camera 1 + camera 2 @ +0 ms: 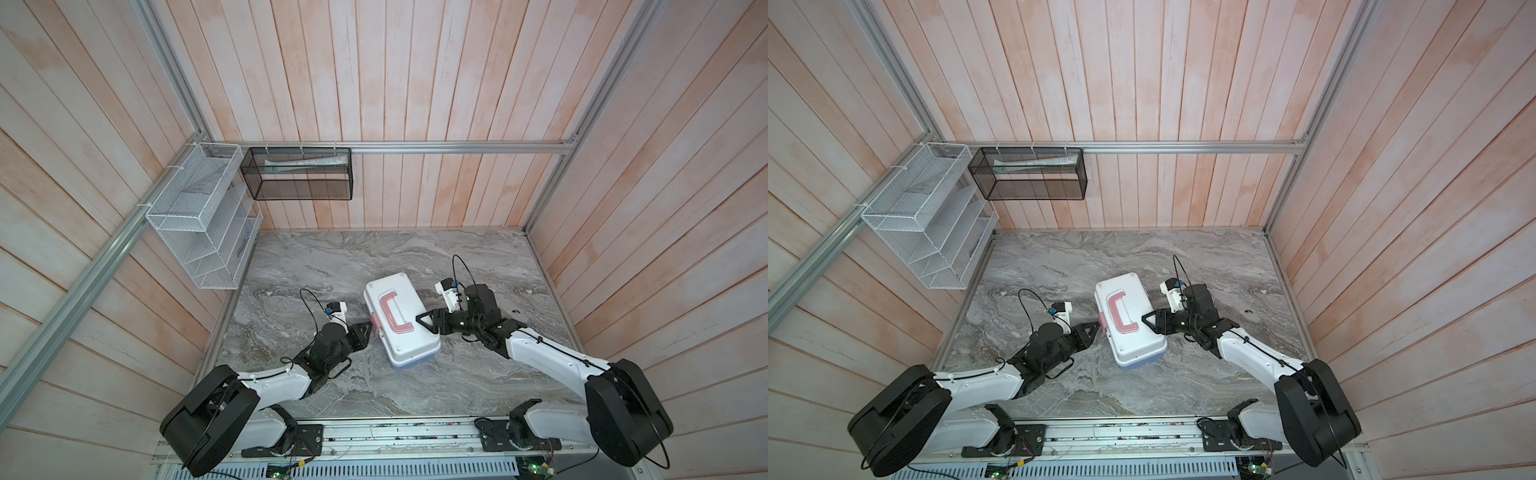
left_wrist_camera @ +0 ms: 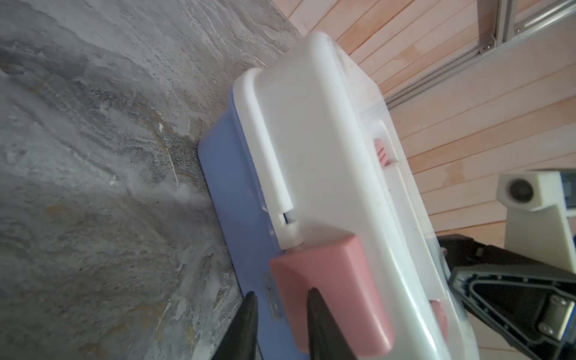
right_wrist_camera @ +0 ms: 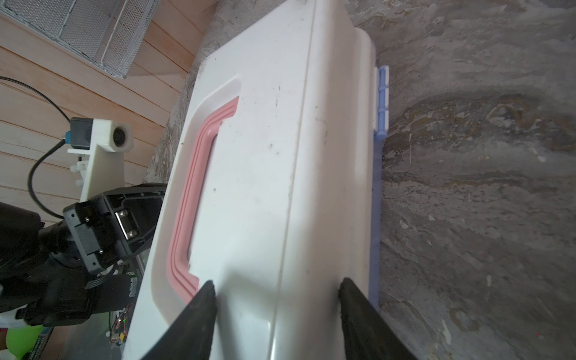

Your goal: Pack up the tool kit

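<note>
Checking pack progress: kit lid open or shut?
Shut: lid sits flush on the blue base along the seam. Pink latch engaged or not: cannot tell.

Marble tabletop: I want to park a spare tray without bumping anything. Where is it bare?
Bare: the wide strip between the tool kit and the back wall, and the front strip between kit and mounting rail. Crowded: the middle, where the left end effector and right end effector flank the kit.

The tool kit [image 1: 411,345] is laid closed and slanted on the table [image 1: 332,257]; white lid [image 1: 1133,340], light blue base [image 2: 237,218]; pink handle [image 3: 187,202] folded flat.
</note>
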Robot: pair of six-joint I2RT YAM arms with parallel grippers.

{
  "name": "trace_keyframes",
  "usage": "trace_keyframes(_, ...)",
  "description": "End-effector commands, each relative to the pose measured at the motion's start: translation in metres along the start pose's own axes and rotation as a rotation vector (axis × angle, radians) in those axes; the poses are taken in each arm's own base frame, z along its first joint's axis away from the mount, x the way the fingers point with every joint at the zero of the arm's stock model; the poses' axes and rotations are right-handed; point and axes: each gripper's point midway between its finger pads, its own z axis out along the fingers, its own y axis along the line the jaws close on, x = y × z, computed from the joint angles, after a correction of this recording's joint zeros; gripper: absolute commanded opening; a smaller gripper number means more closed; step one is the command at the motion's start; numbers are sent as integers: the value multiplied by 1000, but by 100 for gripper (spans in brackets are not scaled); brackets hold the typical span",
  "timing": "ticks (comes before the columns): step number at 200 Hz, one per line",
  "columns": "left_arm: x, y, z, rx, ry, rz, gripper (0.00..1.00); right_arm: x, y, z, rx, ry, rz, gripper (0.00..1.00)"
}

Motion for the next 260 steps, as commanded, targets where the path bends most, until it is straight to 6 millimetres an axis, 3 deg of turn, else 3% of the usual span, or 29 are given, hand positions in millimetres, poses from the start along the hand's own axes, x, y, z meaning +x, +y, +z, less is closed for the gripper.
trace_keyframes(1, -3, -25, -4, 113, -1, -2, 23, 27, -20, 6, 59, 78, 46, 60)
trace_keyframes(131, -4, -36, -2, 146, 23, 2, 23, 31, -23, 9, 56, 83, 49, 60)
trace_keyframes(260, 9, -13, 1, 24, 88, 44, 23, 35, -25, 12, 54, 95, 61, 59)
